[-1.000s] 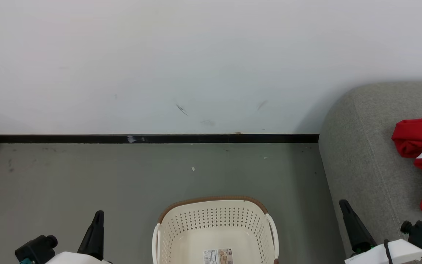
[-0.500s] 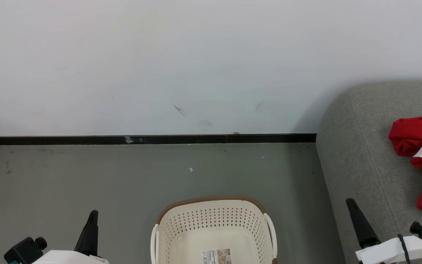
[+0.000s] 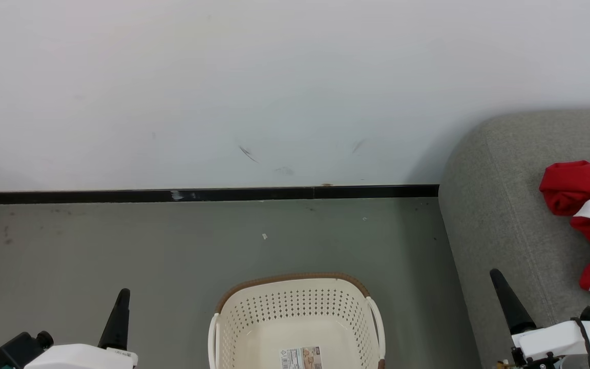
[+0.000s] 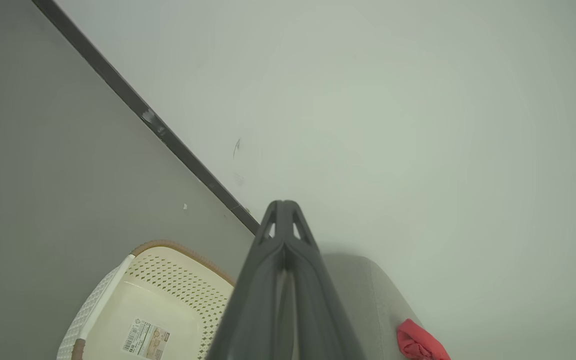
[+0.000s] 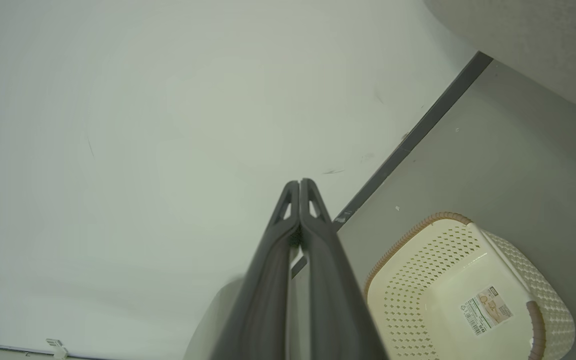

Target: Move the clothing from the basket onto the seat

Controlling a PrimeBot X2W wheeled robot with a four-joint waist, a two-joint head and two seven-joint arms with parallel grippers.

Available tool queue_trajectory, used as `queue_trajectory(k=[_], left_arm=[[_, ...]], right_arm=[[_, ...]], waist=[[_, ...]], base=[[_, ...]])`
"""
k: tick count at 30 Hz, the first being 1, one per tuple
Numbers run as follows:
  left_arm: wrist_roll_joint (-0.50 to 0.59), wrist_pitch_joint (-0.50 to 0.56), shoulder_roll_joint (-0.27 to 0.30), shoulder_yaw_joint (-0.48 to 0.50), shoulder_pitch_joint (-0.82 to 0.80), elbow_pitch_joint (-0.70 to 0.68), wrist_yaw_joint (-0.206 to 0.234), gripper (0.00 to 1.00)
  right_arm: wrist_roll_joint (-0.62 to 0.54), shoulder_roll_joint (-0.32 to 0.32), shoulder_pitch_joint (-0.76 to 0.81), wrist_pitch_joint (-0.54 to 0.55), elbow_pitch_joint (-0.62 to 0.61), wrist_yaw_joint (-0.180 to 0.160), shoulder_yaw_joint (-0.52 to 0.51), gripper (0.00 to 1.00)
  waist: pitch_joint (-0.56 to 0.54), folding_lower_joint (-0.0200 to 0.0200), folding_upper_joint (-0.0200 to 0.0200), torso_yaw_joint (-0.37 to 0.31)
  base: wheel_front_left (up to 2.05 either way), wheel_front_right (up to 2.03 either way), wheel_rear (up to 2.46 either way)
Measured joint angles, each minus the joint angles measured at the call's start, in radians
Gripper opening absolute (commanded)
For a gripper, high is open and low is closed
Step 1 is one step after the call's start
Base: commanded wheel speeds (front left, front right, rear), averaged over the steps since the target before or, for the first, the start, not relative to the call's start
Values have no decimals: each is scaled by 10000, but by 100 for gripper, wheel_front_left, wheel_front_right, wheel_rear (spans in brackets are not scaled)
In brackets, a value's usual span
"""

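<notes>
The cream basket (image 3: 295, 287) with its brown rim stands on the floor at the bottom centre, with only a label inside; it also appears as the basket (image 4: 118, 310) and the basket (image 5: 418, 250) in the wrist views. Red clothing (image 3: 589, 205) with white panels lies on the grey seat (image 3: 500, 215) at the right. My left gripper (image 3: 121, 300) is shut and empty, left of the basket; in its wrist view the left gripper (image 4: 283, 207) points up. My right gripper (image 3: 497, 281) is shut and empty over the seat's front, its tips (image 5: 299, 186) together.
A white wall (image 3: 274, 92) with a black baseboard (image 3: 197, 194) runs behind the basket. Grey floor (image 3: 121, 246) spreads between wall and basket, with small specks on it. The seat's rounded corner (image 3: 459, 154) rises to the right of the basket.
Both grippers have drawn outward in the head view, the left toward the left, the right toward the right. The picture has shifted slightly left. Basket and clothing lie as before.
</notes>
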Motion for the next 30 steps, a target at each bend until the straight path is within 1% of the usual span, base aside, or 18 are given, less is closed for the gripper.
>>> queue_trajectory(k=[19,20,30], left_arm=[[-2071,593,-205,602,-208,136,-226,0],[-2288,688,-219,677,-223,150,-314,0],[-3315,922,-299,978,-242,242,-487,0]], right_arm=[[2545,-82,-408,483,397,0,-270,0],[2800,-88,-411,522,439,0,-295,0],[4052,-121,-637,729,560,0,-464,0]], waist=[[34,-4,0,-117],[36,-5,0,-129],[47,-5,0,-186]], base=[[0,0,0],[0,0,0],[0,0,0]])
